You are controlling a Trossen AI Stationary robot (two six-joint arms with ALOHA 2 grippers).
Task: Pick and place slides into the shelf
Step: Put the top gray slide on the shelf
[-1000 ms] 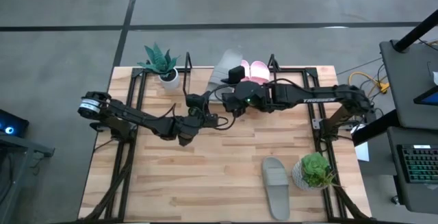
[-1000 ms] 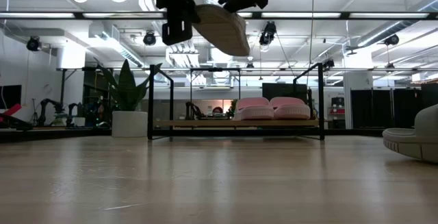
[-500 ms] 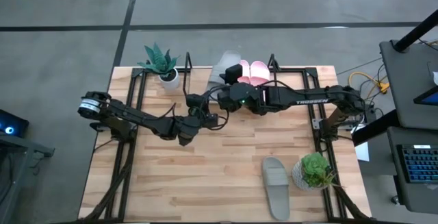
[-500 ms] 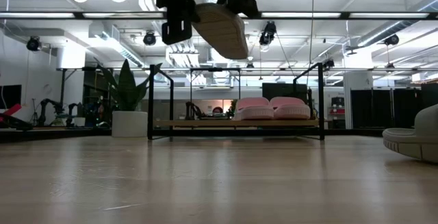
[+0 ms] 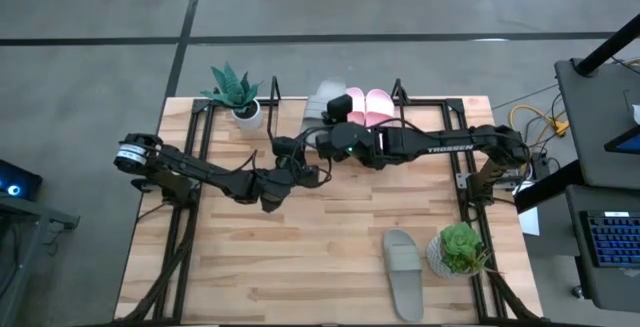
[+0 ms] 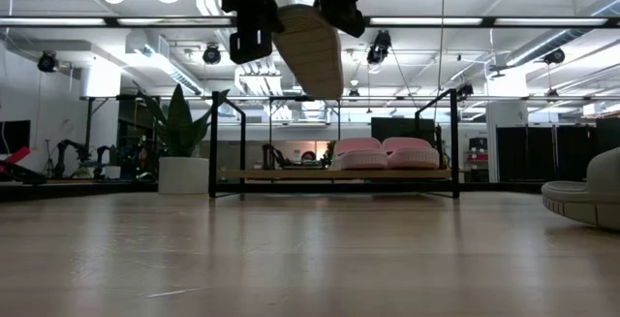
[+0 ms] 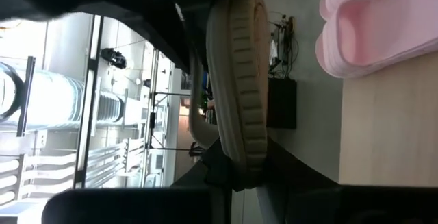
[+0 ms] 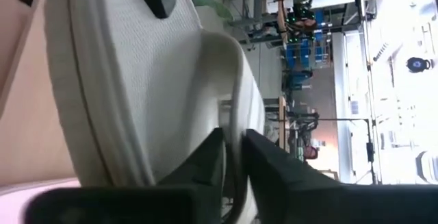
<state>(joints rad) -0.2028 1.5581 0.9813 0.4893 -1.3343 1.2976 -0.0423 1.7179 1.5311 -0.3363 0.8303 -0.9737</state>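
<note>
A grey-green slide (image 6: 310,50) hangs high over the table between both arms, in front of the shelf (image 6: 291,174). My left gripper (image 7: 233,176) is shut on one end of it. My right gripper (image 8: 235,152) is shut on its strap. Two pale pink slides (image 5: 368,105) lie side by side on the shelf's wooden board (image 7: 383,128). A second grey-green slide (image 5: 403,272) lies flat on the table near the front right. My left gripper holds the slide by the end nearest it (image 7: 241,157), seen edge-on with the ribbed sole rim running away from the fingers. The fingers come level and lie along the slide. The slide is lifted clear. My right gripper pinches the strap's thin edge (image 8: 236,104) between its two fingers, which slant slightly down from the table's right side. The footbed (image 8: 137,80) stands beside the fingers. The slide hangs clear of the table, its free end tilted down.
A spiky potted plant (image 5: 235,92) stands at the far left beside the shelf. A leafy potted plant (image 5: 460,249) stands at the front right next to the lying slide. Black arm-mount frames (image 5: 185,217) run along both table sides.
My right gripper has moved a little toward the shelf, tipped down and shut on the slide's strap. The slide's free end has swung lower, so it hangs steeper than before.
</note>
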